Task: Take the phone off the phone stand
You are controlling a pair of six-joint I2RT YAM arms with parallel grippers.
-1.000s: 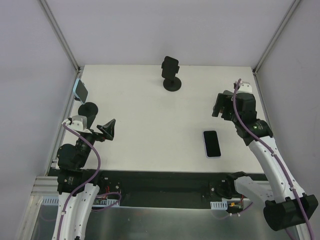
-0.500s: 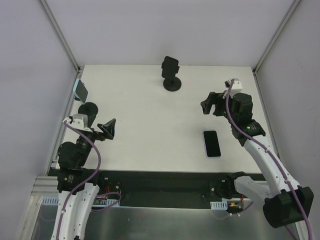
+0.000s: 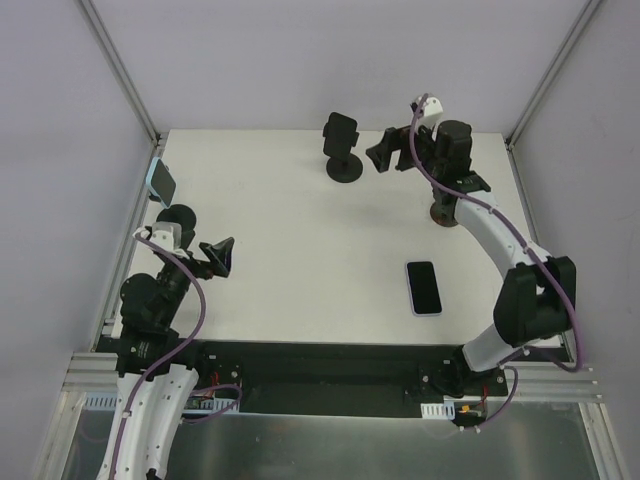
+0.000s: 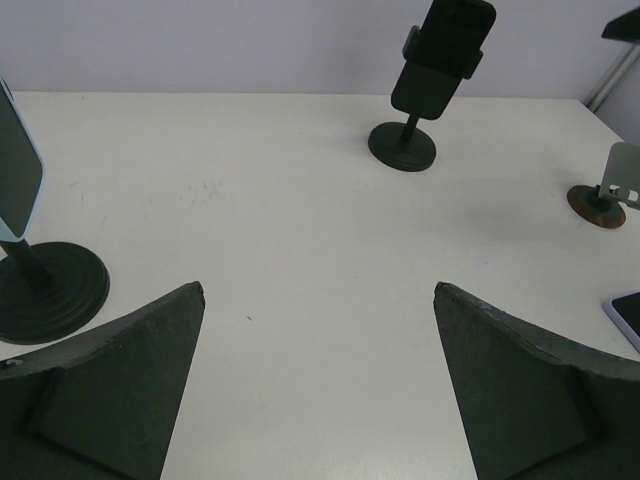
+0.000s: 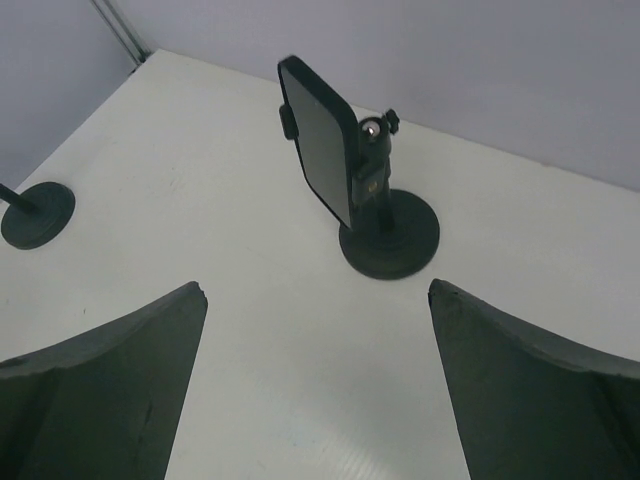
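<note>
Right hand point(image 5: 315, 292) spread wide, fingers clear of everything, and there's the phone point(image 5: 318, 140) dead ahead of it, clamped in the black phone stand point(image 5: 390, 240), nothing of mine touching it. Left hand point(image 4: 318, 292) is wide open too, gripping nothing, hovering over the surface point(image 4: 300, 220). A second stand point(image 4: 45, 285) carrying a pale-blue handset point(image 4: 15, 170) sits just off its left finger. A spare handset point(image 3: 423, 287) lies flat, well apart from my right hand, back toward my base.
</note>
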